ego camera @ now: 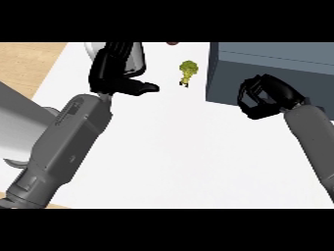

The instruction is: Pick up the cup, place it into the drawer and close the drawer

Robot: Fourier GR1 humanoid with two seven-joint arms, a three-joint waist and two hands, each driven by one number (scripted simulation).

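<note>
The big grey left arm [64, 147] reaches up the white table [184, 157], and its left hand [115, 68] is open at the shiny cup [137, 59]. The right hand [267, 95] (fingers curled, holding nothing) sits against the grey drawer box [285, 63]. A little green thing [188, 71] stands between them.

The left hand [117, 68] covers most of a pale cup [137, 60]; only slivers show beside the fingers. The drawer unit [285, 68] runs off the right edge. A small reddish object [172, 43] is cut by the top edge, a tiny green item [188, 71] unidentifiable.
</note>
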